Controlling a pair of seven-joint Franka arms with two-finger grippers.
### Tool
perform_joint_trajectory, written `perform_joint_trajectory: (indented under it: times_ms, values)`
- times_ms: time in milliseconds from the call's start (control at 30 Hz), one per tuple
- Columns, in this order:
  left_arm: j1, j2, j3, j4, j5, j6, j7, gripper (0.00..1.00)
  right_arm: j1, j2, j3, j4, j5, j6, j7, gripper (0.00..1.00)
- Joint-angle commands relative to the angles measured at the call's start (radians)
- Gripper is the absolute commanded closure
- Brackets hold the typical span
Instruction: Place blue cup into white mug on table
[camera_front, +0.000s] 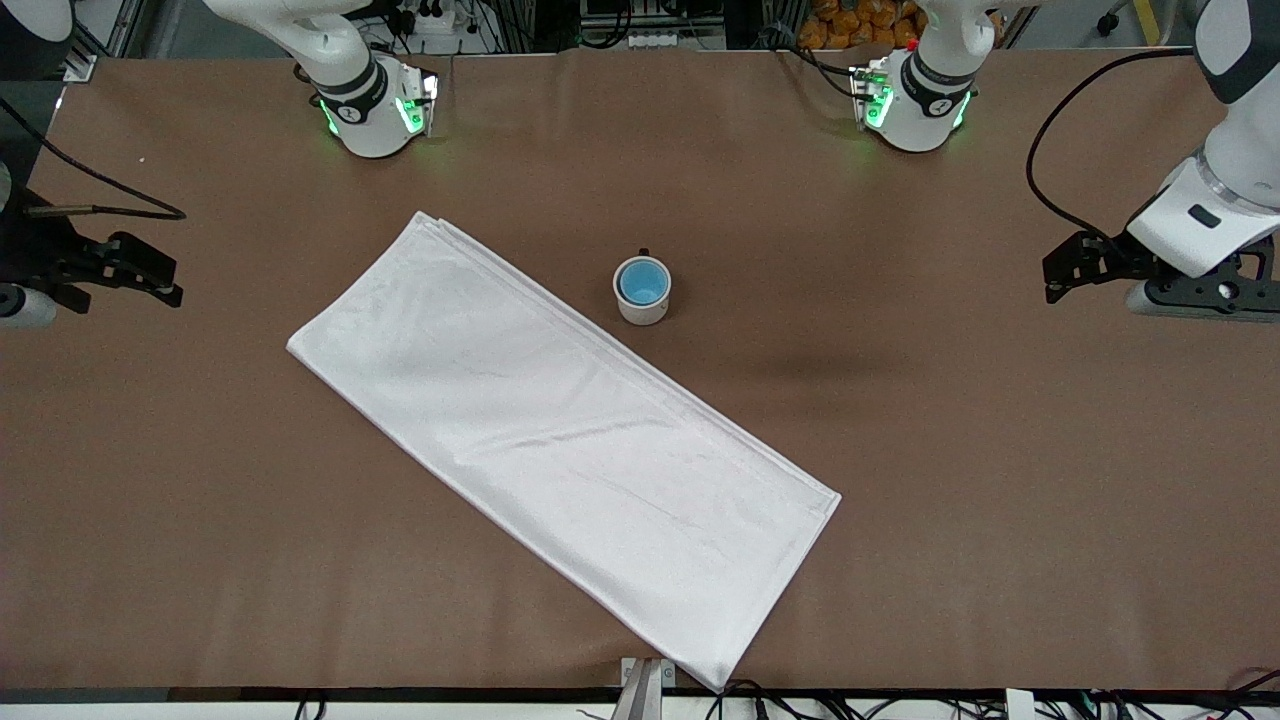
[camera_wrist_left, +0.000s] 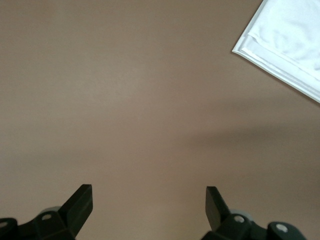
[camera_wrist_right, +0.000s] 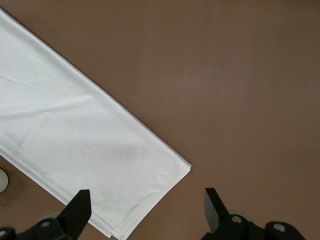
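Blue cup (camera_front: 642, 282): you see smooth round plastic, upright inside the white mug (camera_front: 641, 305).
Mug: glossy ceramic, beside the folded white cloth (camera_front: 560, 440).
Left gripper (camera_wrist_left: 149, 200), right gripper (camera_wrist_right: 147, 202): fingers spread, empty, waiting over the table (camera_front: 950, 420).

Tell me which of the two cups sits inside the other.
The blue cup sits inside the white mug, whose rim rings it.

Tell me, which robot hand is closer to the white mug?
Roughly equal; left gripper perhaps slightly nearer. It hovers open over the table's left-arm end, right gripper open over the right-arm end, white mug midway between.
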Motion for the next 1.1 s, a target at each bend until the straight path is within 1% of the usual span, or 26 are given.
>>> perform_joint_trajectory:
  times_ms: [0,133,767,1067]
  values:
    - [-0.009,-0.016,0.023,0.034,-0.077,-0.047,0.008,0.00,-0.015,0.003,0.014,0.007,-0.002,-0.004,-0.013,0.00]
    - [-0.012,-0.015,0.025,0.046,-0.078,-0.055,0.008,0.00,-0.013,0.000,0.014,0.009,-0.002,-0.004,-0.013,0.00]
    - [-0.014,-0.012,0.023,0.045,-0.071,-0.058,0.005,0.00,-0.013,-0.045,0.016,-0.002,0.000,-0.018,-0.014,0.00]
    - [-0.014,-0.009,0.023,0.045,-0.069,-0.058,0.004,0.00,-0.013,-0.085,0.016,-0.056,0.000,0.003,-0.016,0.00]
